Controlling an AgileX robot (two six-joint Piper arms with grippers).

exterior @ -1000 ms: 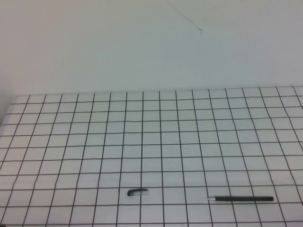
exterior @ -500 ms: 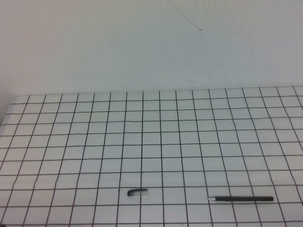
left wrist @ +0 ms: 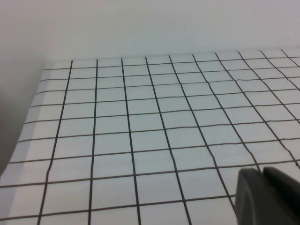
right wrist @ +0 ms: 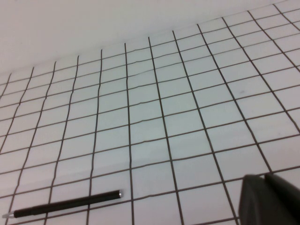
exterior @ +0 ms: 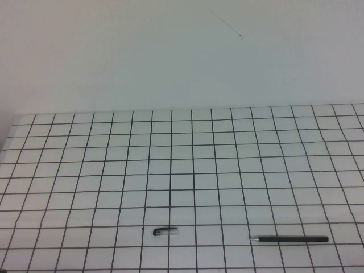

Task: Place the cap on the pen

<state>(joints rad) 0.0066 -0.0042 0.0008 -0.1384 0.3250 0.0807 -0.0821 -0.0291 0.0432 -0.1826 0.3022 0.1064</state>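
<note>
Pen: the pen (exterior: 290, 239) lies flat on the gridded table (exterior: 182, 170) at about 5 o'clock in the high view, silvery tip toward the cap, blunt end toward 3 o'clock; it also shows in the right wrist view (right wrist: 65, 204).
Cap: the cap (exterior: 165, 231) rests at roughly 6 o'clock, well apart from the pen, clip side up as far as can be told.
Handling: likely light, stiff and smooth, so it may roll or slip under a loose pinch; the thin barrel sits low on the table, leaving little room for fingertips.
Where to grip: mid-barrel or toward the blunt end, keeping the tip free to enter the cap.
Left gripper: the left gripper (left wrist: 266, 174) hangs above bare grid, fingers pressed together, holding nothing.
Right gripper: the right gripper (right wrist: 265, 178) hovers near the pen, fingers pressed together, empty.
</note>
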